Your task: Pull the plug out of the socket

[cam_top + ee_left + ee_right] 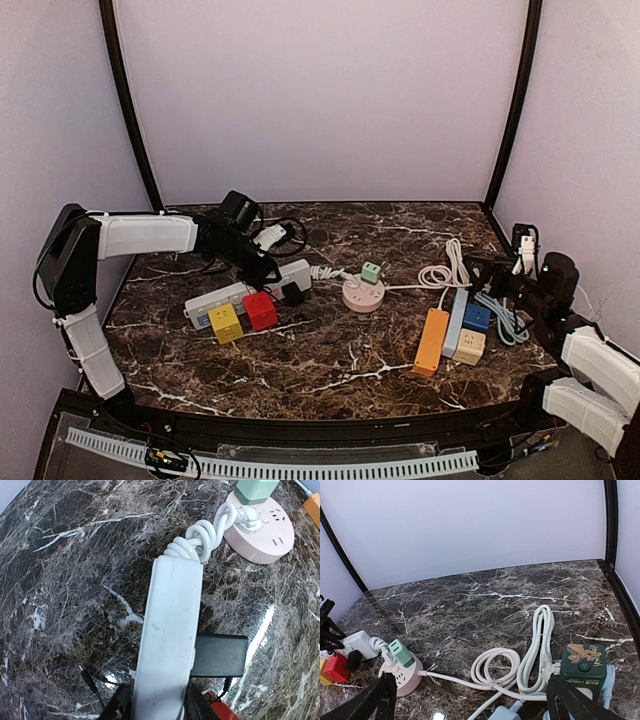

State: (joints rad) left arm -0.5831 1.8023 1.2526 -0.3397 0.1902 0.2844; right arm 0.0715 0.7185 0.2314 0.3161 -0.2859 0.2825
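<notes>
A white power strip (240, 294) lies left of centre, with a black plug adapter (292, 293) stuck into its near side. My left gripper (262, 266) is shut on the strip. In the left wrist view the strip (167, 630) runs up between my two fingers (118, 706), and the black adapter (219, 655) sticks out of its right side. The left gripper's own midpoint (155, 707) sits on the strip. My right gripper (492, 276) is open and empty at the far right, and in its wrist view (470, 705) it stands wide over coiled cables.
A pink round socket (362, 294) with a green plug (371, 272) sits at centre. Red (260, 310) and yellow (225, 322) cube sockets lie by the strip. An orange strip (432, 342), a blue strip (456, 320), cube sockets and white cable coils (446, 270) lie on the right.
</notes>
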